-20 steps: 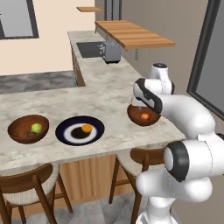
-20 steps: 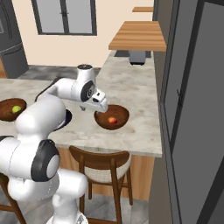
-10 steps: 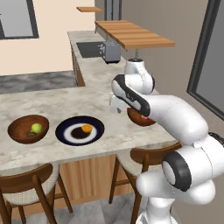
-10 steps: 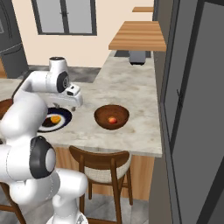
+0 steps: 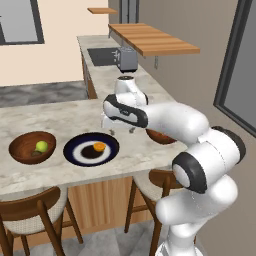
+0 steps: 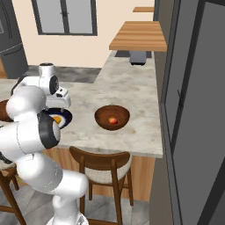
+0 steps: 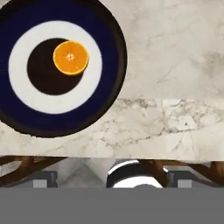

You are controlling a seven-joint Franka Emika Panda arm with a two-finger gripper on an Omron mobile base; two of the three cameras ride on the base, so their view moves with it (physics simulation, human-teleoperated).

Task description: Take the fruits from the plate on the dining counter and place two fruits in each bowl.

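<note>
Even, soft light fills all three rendered views, bright without harsh glare. In the left base view the desk (image 5: 60, 122) reads pale and evenly lit, with only faint contact shade under the plate (image 5: 80, 155) at about 8 o'clock of the frame. The white arm shows gentle grey shading on its undersides and a mild sheen on top. In the right base view the dark panel at 3 o'clock is dim and flat. The bowl (image 6: 112, 117) holds a soft inner shadow. The hand view is slightly soft, marble veins smeared; the orange fruit (image 7: 71, 57) is crisp-edged enough, casting almost no shadow. Low resolution leaves many edges soft.
</note>
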